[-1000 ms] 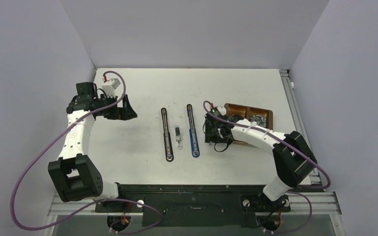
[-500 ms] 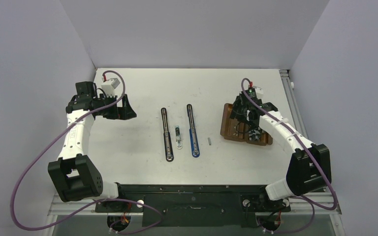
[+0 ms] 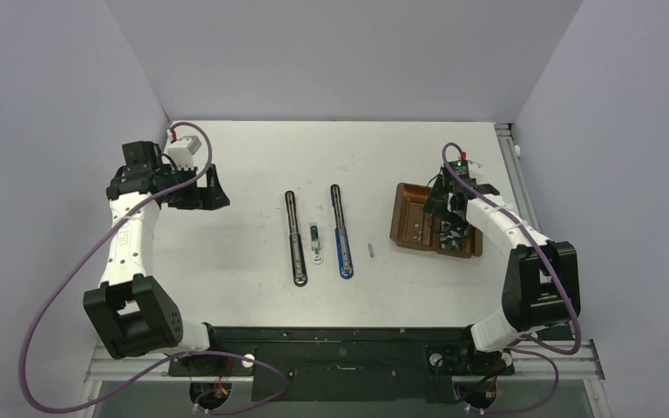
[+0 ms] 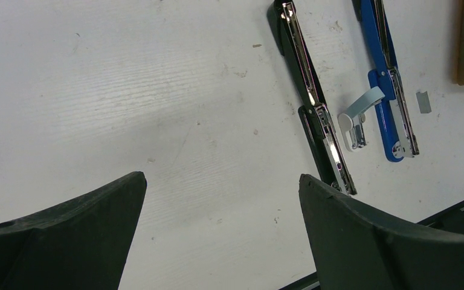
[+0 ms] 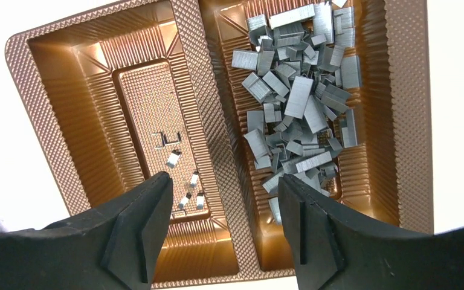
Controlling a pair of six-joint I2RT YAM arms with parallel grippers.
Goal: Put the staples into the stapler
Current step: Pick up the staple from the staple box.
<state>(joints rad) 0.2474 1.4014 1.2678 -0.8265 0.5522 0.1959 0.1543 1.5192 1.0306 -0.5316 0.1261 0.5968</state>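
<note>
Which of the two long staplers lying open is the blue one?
The blue metal stapler is the right-hand one, nearer the brown plastic tray; the other long stapler, to its left, is black.

Likely a robotics lab: white table (image 3: 253, 157) within plain grey panel walls (image 3: 340, 52).
</note>
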